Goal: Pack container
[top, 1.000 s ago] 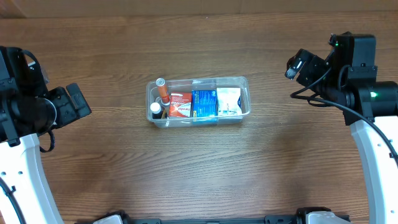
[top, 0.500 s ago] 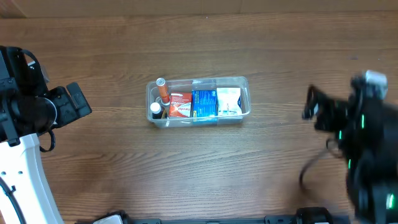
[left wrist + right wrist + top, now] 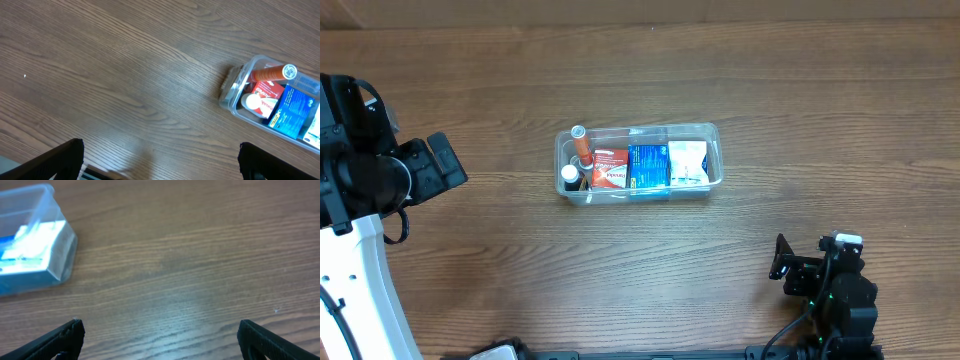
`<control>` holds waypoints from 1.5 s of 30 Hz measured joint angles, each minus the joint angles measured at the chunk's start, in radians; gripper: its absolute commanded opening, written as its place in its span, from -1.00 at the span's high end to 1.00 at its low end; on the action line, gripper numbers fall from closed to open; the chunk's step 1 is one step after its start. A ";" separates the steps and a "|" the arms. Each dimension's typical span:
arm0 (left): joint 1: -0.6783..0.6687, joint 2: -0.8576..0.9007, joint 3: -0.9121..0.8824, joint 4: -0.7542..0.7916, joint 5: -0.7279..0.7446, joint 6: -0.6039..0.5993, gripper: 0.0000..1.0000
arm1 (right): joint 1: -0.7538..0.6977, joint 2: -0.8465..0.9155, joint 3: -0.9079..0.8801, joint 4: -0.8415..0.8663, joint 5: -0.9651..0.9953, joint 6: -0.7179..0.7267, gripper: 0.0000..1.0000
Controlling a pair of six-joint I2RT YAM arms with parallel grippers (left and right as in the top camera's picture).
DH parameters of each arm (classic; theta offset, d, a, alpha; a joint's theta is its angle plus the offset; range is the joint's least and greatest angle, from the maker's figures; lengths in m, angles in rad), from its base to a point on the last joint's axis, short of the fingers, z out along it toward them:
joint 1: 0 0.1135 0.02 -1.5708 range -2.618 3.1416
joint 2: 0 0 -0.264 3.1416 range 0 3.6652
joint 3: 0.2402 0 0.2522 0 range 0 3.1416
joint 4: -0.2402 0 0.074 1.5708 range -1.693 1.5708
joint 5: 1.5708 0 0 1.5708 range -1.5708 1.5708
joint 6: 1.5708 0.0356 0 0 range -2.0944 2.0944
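Wood-grain table (image 3: 620,270), clear container (image 3: 718,152) packed near its middle, left claw (image 3: 160,162) spread wide, right claw (image 3: 160,340) spread wide

1. Overhead cam: looks straight down, far up, whole table (image 3: 640,60) w/ container (image 3: 638,162) mid-frame.
2. L wrist cam: nearer, tilted down, container at right edge.
3. R wrist cam: lowest, container top-left. All 3 share it.
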 measured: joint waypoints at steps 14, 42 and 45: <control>0.000 0.000 0.000 0.000 0.000 0.000 -1.00 | 0.000 0.000 -0.002 0.018 0.000 0.000 -1.00; -0.526 -1.175 -1.616 1.181 -0.154 0.167 -1.00 | 0.000 -0.003 -0.003 0.025 -0.003 0.000 -1.00; -0.526 -1.222 -1.670 1.221 -0.154 0.166 -1.00 | 0.000 -0.003 -0.003 0.025 -0.003 0.000 -1.00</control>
